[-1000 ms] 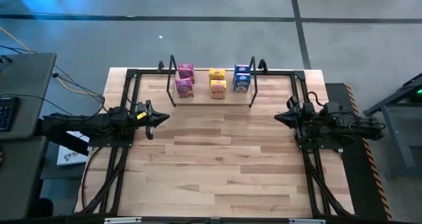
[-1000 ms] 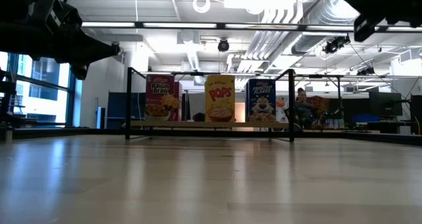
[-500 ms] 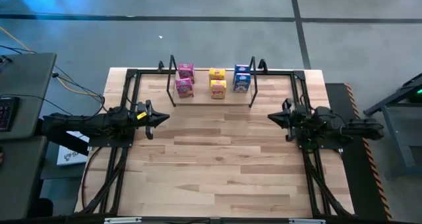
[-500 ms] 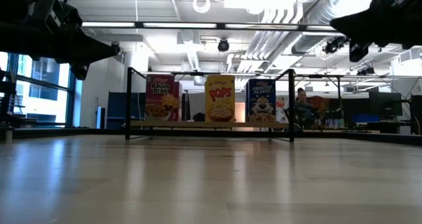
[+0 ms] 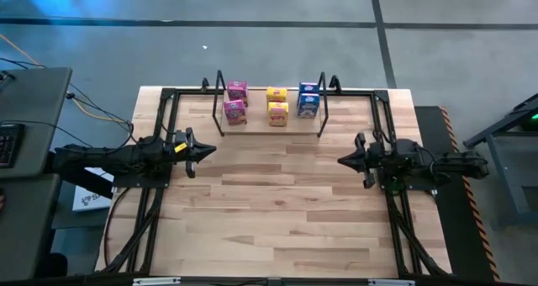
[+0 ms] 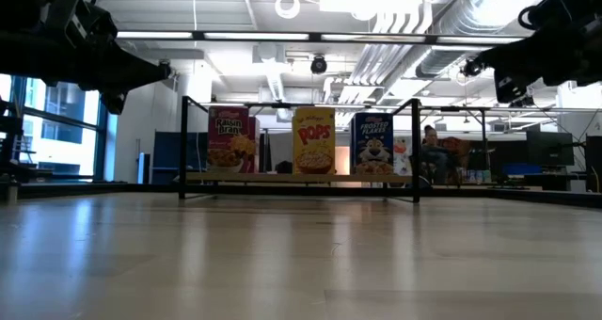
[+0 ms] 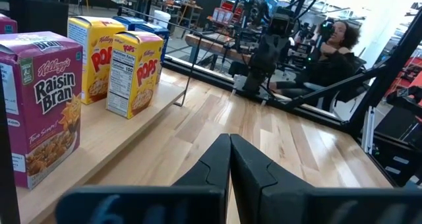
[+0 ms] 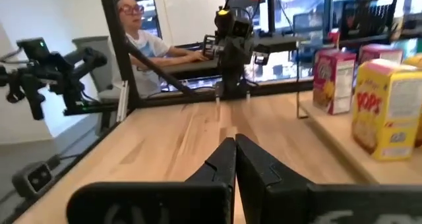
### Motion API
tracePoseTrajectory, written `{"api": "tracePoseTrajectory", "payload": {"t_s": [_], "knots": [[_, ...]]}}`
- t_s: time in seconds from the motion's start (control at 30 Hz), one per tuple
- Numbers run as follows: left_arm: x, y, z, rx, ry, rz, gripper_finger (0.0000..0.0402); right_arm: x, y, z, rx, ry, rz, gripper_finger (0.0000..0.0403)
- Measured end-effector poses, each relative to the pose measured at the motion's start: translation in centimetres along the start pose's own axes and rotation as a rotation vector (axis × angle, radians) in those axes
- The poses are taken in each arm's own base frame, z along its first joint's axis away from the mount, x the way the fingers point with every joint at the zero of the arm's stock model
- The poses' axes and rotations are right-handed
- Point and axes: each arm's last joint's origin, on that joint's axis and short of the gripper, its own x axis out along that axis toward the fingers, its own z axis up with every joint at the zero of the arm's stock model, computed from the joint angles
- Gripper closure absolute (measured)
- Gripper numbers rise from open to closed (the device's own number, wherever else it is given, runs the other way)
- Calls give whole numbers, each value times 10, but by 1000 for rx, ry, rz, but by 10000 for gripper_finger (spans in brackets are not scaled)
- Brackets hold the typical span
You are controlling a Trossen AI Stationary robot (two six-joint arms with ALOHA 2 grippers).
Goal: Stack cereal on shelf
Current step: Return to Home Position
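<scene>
Right gripper (image 5: 343, 161): fingers pressed together, empty, now farther inward than before.
Left gripper (image 5: 210, 149): closed, empty, unmoved.
Cereal (image 5: 278, 111): apparently six boxes, unmoved on shelf (image 5: 256, 109); stacking looks finished.

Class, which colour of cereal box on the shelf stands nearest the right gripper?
The blue boxes, at the shelf's end toward the right gripper; yellow boxes mid-shelf, pink boxes farthest.
</scene>
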Motion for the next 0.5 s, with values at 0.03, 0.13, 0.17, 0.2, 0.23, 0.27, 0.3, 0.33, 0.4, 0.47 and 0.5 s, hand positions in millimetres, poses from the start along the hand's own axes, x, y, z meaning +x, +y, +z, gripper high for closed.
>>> {"api": "tracePoseTrajectory", "payload": {"t_s": [0.03,0.13,0.17,0.2,0.23,0.27,0.3,0.33,0.4,0.47,0.5], "knots": [[0,0,0,0,0,0,398,0,0,0,19,3,2,403],[0,0,0,0,0,0,398,0,0,0,98,4,-9,403],[0,0,0,0,0,0,398,0,0,0,134,3,-13,403],[0,0,0,0,1,0,398,0,0,0,165,3,-15,403],[0,0,0,0,1,0,398,0,0,-1,186,4,-15,403],[0,0,0,0,1,0,398,0,0,-1,199,4,-15,403],[0,0,0,0,1,0,398,0,0,-1,211,4,-15,403],[0,0,0,0,0,0,398,0,0,-1,210,4,-15,403],[0,0,0,0,0,0,398,0,0,-1,209,4,-15,403],[0,0,0,0,1,0,398,0,0,-1,210,4,-15,403],[0,0,0,0,1,0,398,0,0,-1,211,4,-15,403]]}}
